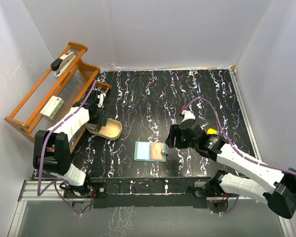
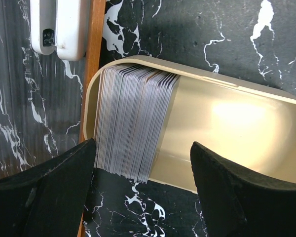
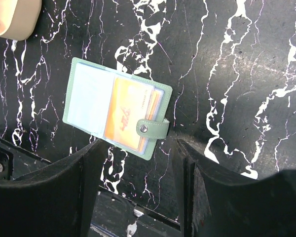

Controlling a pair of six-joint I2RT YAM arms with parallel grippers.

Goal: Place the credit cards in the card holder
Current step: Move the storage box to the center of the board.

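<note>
The credit cards (image 2: 130,118) stand on edge as a thick pale stack at the left end of a tan oval dish (image 2: 227,84). My left gripper (image 2: 143,180) hovers just in front of that stack, open and empty, with one fingertip on each side. From above, the left gripper (image 1: 97,121) hangs over the dish (image 1: 111,131). The card holder (image 3: 116,111) lies open and flat on the table. It is pale green with a snap tab, and an orange card (image 3: 130,116) sits in its sleeve. My right gripper (image 3: 138,165) is open just off the holder's tab edge, touching nothing. The top view shows the holder (image 1: 151,151) left of the right gripper (image 1: 171,138).
A wooden rack (image 1: 49,94) stands along the left wall, holding a black-handled tool and a white box. Its wooden rail (image 2: 93,49) runs right beside the dish. White walls close in the black marbled table (image 1: 197,94) on three sides.
</note>
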